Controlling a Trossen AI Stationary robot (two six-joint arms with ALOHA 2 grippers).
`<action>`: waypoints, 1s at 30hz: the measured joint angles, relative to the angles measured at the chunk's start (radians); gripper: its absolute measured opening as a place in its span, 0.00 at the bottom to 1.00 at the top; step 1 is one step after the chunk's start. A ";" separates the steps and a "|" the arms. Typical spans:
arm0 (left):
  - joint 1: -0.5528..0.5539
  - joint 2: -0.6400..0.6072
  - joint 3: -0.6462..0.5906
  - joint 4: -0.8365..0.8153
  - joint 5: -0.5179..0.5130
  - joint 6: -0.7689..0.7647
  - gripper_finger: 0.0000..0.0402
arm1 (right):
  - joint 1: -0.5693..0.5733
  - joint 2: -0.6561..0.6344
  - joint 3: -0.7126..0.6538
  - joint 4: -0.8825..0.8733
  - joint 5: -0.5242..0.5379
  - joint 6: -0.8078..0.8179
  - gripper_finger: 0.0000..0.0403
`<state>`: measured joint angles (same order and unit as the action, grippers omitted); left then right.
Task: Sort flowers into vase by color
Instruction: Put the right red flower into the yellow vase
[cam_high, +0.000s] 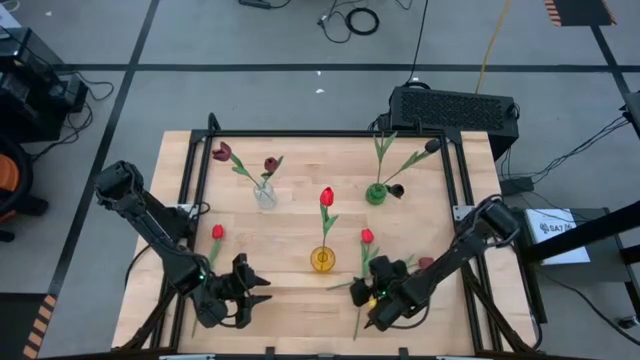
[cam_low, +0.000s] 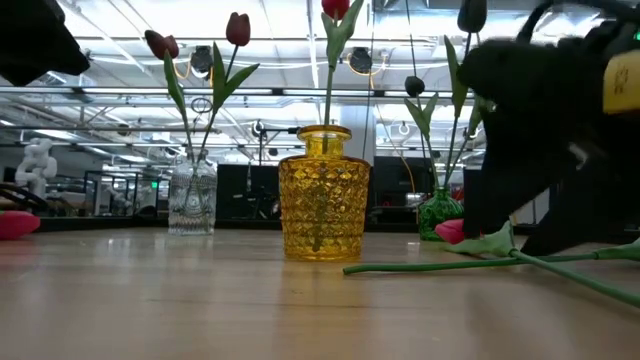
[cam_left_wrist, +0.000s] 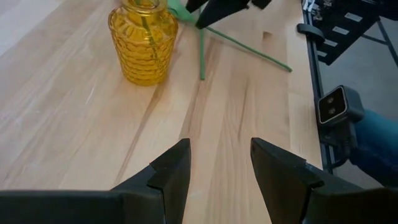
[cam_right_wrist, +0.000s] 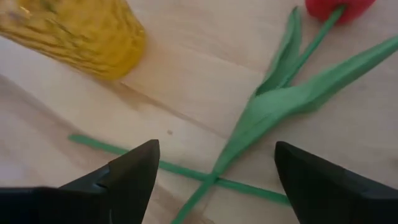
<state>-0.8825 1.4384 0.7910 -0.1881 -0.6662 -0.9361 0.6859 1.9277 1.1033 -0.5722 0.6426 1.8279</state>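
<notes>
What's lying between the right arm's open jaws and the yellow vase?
Bare wood, plus one thin green stem crossing it, seen in the right wrist view. The red tulip lies off to the side of the yellow vase.

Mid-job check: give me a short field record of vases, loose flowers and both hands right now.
clear vase: two maroon tulips
yellow vase: one red tulip
green vase: dark tulips
loose flowers: red one by left arm; red one and crossed stems under right arm
left hand: open, empty, well above table
right hand: open over crossed stems
</notes>
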 joint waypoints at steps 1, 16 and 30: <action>-0.003 0.000 0.000 0.000 0.000 0.000 0.44 | -0.003 0.012 0.003 0.001 -0.009 0.004 0.76; -0.010 0.000 0.000 -0.004 -0.001 0.007 0.44 | -0.006 0.053 0.020 -0.037 -0.006 0.040 0.23; -0.007 0.000 0.000 0.004 -0.007 0.026 0.44 | -0.001 -0.025 0.024 -0.036 0.000 -0.067 0.02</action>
<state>-0.8898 1.4384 0.7910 -0.1842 -0.6731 -0.9098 0.6846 1.9029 1.1268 -0.6084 0.6428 1.7606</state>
